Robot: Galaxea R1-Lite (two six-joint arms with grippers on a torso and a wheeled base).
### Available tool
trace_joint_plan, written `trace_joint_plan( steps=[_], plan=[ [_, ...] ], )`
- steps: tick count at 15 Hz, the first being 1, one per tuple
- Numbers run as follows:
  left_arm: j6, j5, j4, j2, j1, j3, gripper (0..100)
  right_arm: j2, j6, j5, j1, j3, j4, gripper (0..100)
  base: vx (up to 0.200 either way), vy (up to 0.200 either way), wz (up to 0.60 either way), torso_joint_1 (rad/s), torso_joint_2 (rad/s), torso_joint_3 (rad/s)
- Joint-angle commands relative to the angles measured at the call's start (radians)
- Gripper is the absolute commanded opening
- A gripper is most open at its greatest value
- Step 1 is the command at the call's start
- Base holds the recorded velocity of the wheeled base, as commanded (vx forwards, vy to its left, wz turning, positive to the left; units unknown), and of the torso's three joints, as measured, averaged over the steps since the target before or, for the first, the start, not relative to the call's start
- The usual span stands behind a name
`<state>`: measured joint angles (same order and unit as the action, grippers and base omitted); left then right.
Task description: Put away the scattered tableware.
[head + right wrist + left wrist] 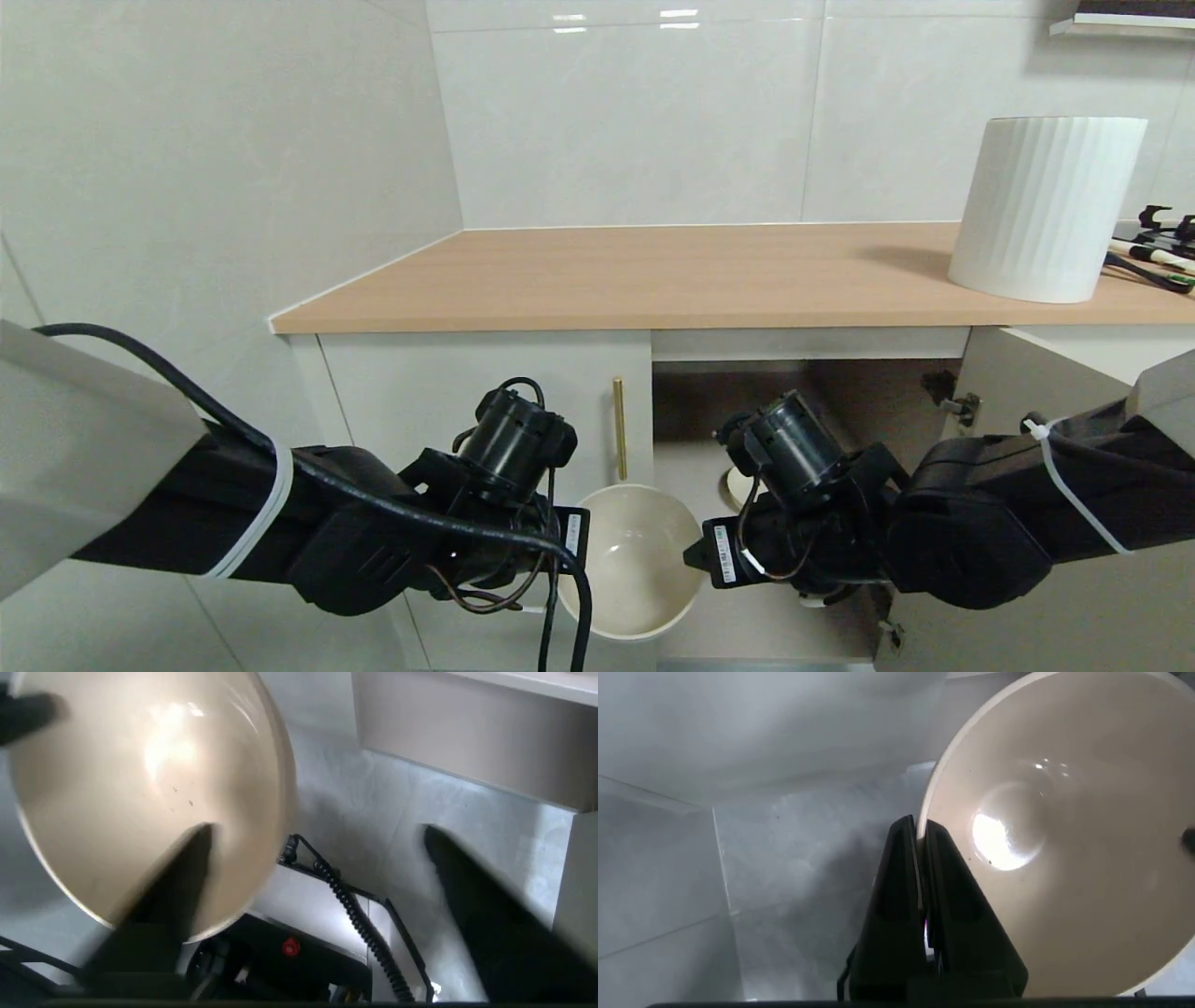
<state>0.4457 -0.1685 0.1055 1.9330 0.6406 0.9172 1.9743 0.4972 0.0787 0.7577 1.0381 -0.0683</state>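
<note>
Below the counter [653, 280], left hand [920, 835] clamps the bowl [635, 560] by its rim before the open cupboard [840, 392], right hand [316, 835] spread alongside.

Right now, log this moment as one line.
left gripper: shut on bowl rim | right gripper: open beside bowl | cabinet: open

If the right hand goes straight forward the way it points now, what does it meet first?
Most likely the rim of the cream bowl that the left hand grips; the open right hand is close beside it, though depth is unclear.
</note>
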Motion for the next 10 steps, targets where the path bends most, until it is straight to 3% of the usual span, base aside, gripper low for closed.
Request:
trace_joint_plan(
  steps=[1,9,10],
  plan=[
    [0.002,0.0,0.0,-0.002,0.001,0.002,0,0.009,0.0,0.0,0.002,-0.001,0.001,0,0.0,0.0,0.0,0.0,0.0,0.0],
    [0.004,0.0,0.0,-0.003,-0.001,0.002,0,0.012,0.0,0.0,0.002,-0.001,-0.001,0,0.0,0.0,0.0,0.0,0.0,0.0],
    [0.004,0.0,0.0,-0.003,-0.001,0.002,100,0.015,0.0,0.0,0.002,0.0,-0.001,0,0.0,0.0,0.0,0.0,0.0,0.0]
  ],
)
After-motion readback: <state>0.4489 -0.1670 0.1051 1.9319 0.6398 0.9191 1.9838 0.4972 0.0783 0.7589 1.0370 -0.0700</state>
